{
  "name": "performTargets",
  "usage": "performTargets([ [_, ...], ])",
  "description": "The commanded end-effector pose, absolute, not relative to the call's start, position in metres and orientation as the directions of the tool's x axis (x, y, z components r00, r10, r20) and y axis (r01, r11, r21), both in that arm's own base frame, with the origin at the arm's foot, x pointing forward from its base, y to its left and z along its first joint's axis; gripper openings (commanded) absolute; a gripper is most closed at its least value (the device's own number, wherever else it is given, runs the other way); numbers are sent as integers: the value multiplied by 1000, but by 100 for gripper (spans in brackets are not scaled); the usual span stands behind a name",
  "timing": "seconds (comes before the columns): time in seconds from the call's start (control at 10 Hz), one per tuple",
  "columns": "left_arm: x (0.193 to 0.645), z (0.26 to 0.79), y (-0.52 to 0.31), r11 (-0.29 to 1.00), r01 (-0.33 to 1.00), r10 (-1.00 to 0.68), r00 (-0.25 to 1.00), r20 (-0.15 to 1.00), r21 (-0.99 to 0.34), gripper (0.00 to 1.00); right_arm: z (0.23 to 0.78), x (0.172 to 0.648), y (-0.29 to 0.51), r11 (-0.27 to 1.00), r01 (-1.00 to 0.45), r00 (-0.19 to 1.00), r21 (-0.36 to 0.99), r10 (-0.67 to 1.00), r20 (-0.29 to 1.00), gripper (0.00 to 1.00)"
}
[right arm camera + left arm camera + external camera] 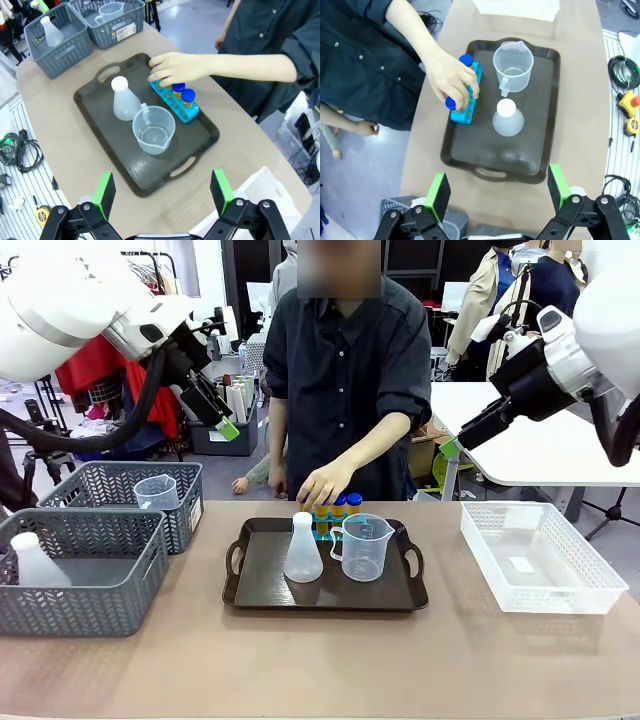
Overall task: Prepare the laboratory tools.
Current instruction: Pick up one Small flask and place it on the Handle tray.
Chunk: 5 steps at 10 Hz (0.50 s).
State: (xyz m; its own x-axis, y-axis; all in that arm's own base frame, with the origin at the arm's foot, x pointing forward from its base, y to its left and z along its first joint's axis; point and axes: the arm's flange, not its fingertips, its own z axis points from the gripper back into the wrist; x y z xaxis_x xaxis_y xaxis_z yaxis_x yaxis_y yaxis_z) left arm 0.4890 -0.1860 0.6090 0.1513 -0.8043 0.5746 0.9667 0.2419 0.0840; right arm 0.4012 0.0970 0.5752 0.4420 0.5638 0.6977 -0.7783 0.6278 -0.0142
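Fingers of both grippers stand wide apart and hold nothing: the left gripper (495, 197) and the right gripper (162, 192) both hang high, one at each side of the table, well apart from the tools.

Below them the dark brown plastic tray with handles (262, 590) carries a translucent white conical flask (303, 550), a clear handled measuring beaker (362, 546) just beside it, and behind these a blue tube rack (176, 103) with slim blue-capped tubes of yellow liquid (188, 97).

The rack lies along the tray's far edge, on the person's side, its long axis parallel to that edge. The person's hand (322, 483) rests on its left end, far nearer than either gripper. I judge that the rack work belongs to this hand; flask and beaker stand upright on the near side of the rack, about equally reachable by both arms.
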Motion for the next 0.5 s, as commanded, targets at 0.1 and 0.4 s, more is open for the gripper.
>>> performTargets([
  [0.1, 489, 610, -183, 245, 966, -802, 154, 576, 83, 100, 577, 401, 97, 625, -781, 444, 1, 553, 705, 100],
  [0.4, 489, 610, -183, 245, 966, -802, 154, 576, 83, 100, 577, 401, 97, 625, -781, 444, 1, 553, 705, 100],
])
